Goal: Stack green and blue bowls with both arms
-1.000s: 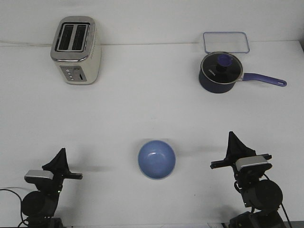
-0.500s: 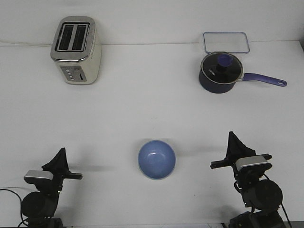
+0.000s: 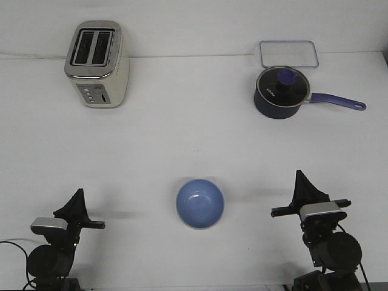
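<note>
Showing the blue bowl (image 3: 200,203) at lower centre, no green bowl visible; left gripper (image 3: 76,200) and right gripper (image 3: 301,180) flank it empty, jaw opening indiscernible. Stack looks finished or unstarted.

Blue bowl (image 3: 200,203) upright near table's (image 3: 182,139) front edge, centred; left gripper (image 3: 76,204) front-left corner; right gripper (image 3: 304,185) front-right; toaster (image 3: 97,64) back-left; saucepan (image 3: 282,92) back-right.

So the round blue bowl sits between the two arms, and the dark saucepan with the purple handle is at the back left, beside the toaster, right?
Not quite. In the front view the dark saucepan stands back right; the cream toaster is back left. The round blue bowl does sit between the arms.
</note>
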Controlling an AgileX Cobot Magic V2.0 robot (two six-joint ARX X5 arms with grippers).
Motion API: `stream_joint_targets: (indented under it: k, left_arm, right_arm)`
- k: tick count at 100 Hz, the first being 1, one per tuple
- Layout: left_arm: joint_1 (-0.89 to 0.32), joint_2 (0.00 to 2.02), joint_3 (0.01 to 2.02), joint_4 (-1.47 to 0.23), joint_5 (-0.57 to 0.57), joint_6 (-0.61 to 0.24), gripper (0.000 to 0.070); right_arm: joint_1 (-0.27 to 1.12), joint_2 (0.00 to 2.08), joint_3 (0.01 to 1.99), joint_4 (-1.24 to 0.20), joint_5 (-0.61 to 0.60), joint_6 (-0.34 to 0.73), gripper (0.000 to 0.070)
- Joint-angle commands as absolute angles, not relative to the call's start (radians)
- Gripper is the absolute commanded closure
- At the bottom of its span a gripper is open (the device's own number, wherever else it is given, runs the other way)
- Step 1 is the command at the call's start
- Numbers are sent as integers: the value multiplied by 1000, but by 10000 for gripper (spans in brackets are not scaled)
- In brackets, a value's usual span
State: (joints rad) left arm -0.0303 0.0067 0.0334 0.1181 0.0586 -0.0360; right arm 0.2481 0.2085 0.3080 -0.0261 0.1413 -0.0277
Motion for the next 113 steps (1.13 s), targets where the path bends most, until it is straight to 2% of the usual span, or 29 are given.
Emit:
stream_joint_targets:
  k: [1, 20, 33, 113]
  left_arm:
    - [-31, 5, 14, 128, 60, -35, 685]
    - [-31, 5, 14, 128, 60, -35, 685]
    - [-31, 5, 14, 129, 60, -35, 685]
    - [-31, 4, 14, 128, 60, -35, 685]
  right_arm:
    - [190, 167, 260, -35, 72, -104, 700]
    - [42, -2, 98, -50, -64, -219, 700]
    - [7, 1, 33, -46, -72, -260, 700]
    - [7, 1, 13, -51, -72, -277, 700]
